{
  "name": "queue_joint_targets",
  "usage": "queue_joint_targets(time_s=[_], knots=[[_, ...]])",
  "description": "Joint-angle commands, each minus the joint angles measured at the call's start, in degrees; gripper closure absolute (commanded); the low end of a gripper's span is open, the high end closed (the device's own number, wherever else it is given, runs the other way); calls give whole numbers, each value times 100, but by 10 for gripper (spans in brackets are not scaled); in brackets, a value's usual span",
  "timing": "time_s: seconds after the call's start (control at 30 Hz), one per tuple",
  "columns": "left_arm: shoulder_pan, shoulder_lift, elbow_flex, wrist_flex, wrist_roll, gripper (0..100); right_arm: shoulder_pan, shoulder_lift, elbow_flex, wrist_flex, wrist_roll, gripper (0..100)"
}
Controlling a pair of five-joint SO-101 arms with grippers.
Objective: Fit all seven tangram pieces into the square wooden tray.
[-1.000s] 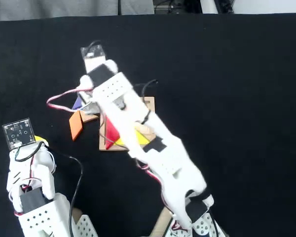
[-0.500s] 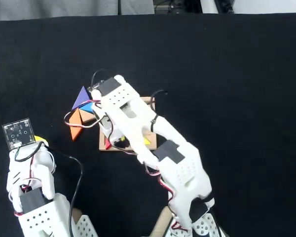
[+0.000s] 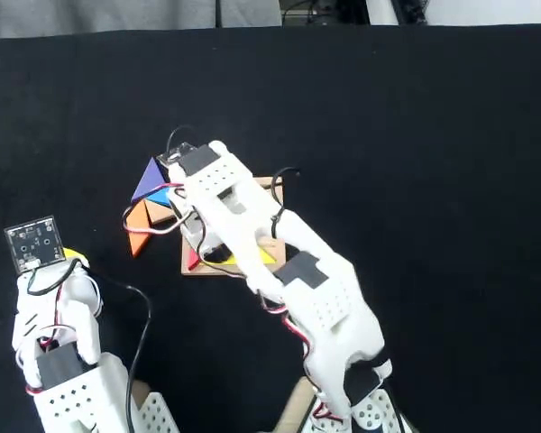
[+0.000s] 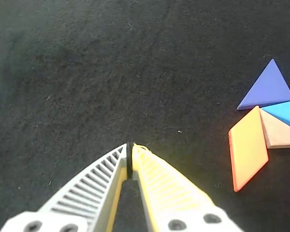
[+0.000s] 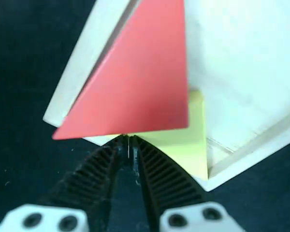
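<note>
At the near left corner of the square wooden tray [image 5: 79,63], the right gripper [image 5: 129,144], fingers pressed together and empty, meets the red triangle [image 5: 140,82]. One straight edge of the triangle runs across the tips, and a corner appears to ride the rim. A yellow piece [image 5: 183,142] lies alongside. The left gripper [image 4: 131,147], likewise closed on nothing, hangs over bare table [image 4: 111,63], well apart. The purple triangle [image 3: 149,178] and orange parallelogram [image 3: 137,227] wait off the tray's left edge.

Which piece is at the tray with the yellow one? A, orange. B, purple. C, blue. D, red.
D: the red triangle lies at a corner of the tray, right against the yellow piece.
</note>
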Motion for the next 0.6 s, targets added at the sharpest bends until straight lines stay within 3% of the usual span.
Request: queue_joint_targets(time_s=[0.0,0.2,0.57], knots=[[92,-9,110,18,-9,967,167,75,-1182,527,26,988],[92,-9,110,18,-9,967,176,171,-1903,809,26,988],[92,0,110,18,-9,967,211,303,-1209,712,35,987]])
